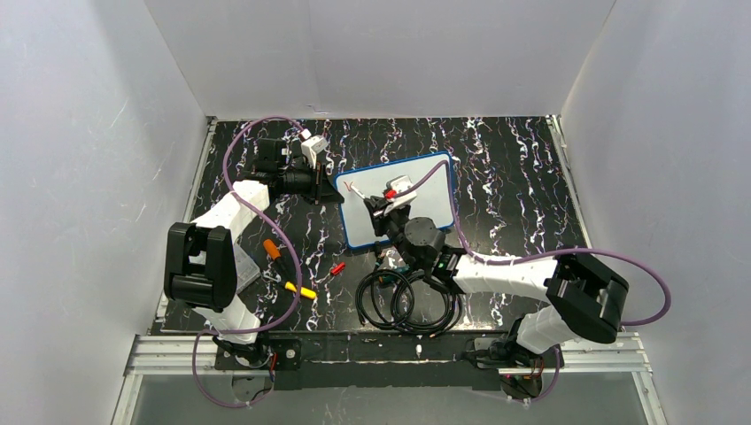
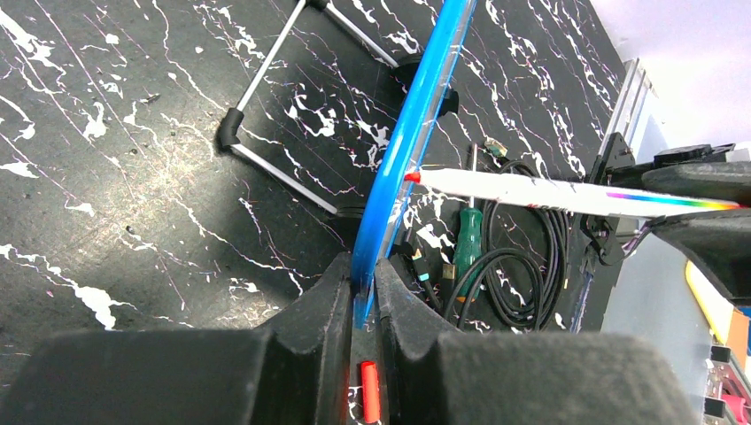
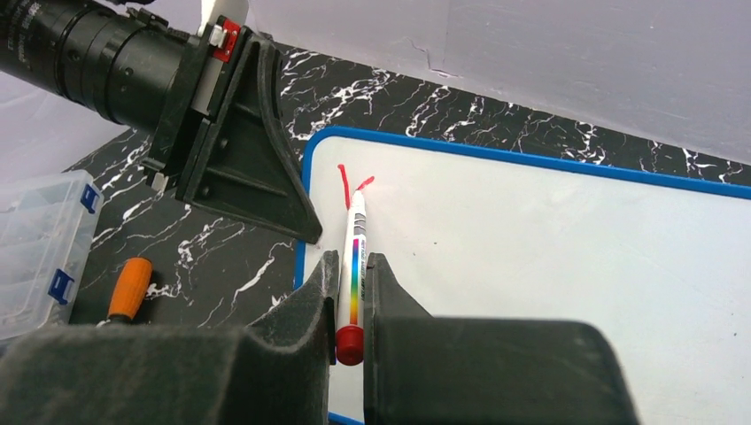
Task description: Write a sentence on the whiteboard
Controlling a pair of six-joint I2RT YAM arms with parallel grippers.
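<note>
Clear box [image 3: 35, 239] left of whiteboard [image 3: 531, 230], contents unclear. Whiteboard blue-framed, short red strokes [image 3: 344, 186] near its corner. Its frame clamped by left gripper [image 2: 365, 274]; right gripper [image 3: 352, 266] clamps marker [image 3: 357, 235].

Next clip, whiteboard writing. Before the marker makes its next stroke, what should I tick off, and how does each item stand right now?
1. Left gripper clamped on the whiteboard frame: ok.
2. Right gripper shut on the marker: ok.
3. Marker tip against the board surface: ok, it sits at the red strokes.
4. Bare board beside the tip for more letters: ok.
5. Sentence finished: not ok, only two short strokes are written.
6. Tip pressure sufficient: cannot tell.
</note>
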